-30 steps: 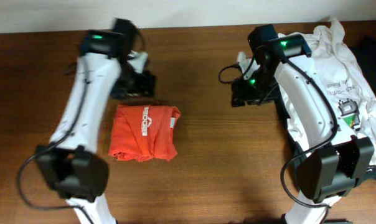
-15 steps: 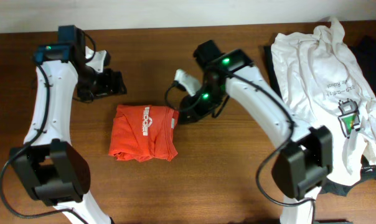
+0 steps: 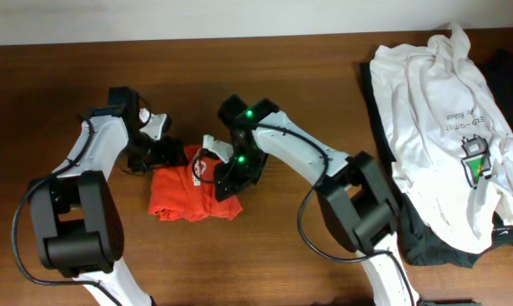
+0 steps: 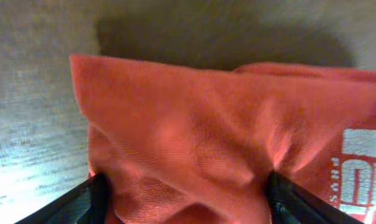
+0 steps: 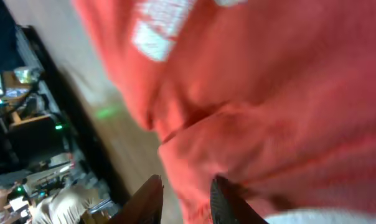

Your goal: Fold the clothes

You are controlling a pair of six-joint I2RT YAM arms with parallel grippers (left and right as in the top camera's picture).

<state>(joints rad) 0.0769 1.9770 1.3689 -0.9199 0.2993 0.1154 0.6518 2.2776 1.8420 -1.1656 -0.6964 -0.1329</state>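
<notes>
The orange-red T-shirt (image 3: 184, 194) lies folded into a small bundle on the wooden table, left of centre, with white lettering on top. My left gripper (image 3: 166, 154) is at its top left edge. In the left wrist view (image 4: 188, 208) its fingers are spread wide with the orange cloth (image 4: 194, 124) bunched between them. My right gripper (image 3: 225, 185) is at the bundle's right side. In the right wrist view (image 5: 187, 202) its fingers are narrowly apart over the edge of the orange cloth (image 5: 287, 93). The white tee (image 3: 439, 102) lies spread at the right.
A dark garment (image 3: 422, 242) lies under the white tee along the right side. Another dark item (image 3: 507, 68) sits at the far right edge. The pale wall runs along the table's back edge.
Both arms have swung in toward the orange bundle. The left gripper came down to its top left edge. The right gripper moved from over the bare table left of the white tee across to the bundle's right side.
</notes>
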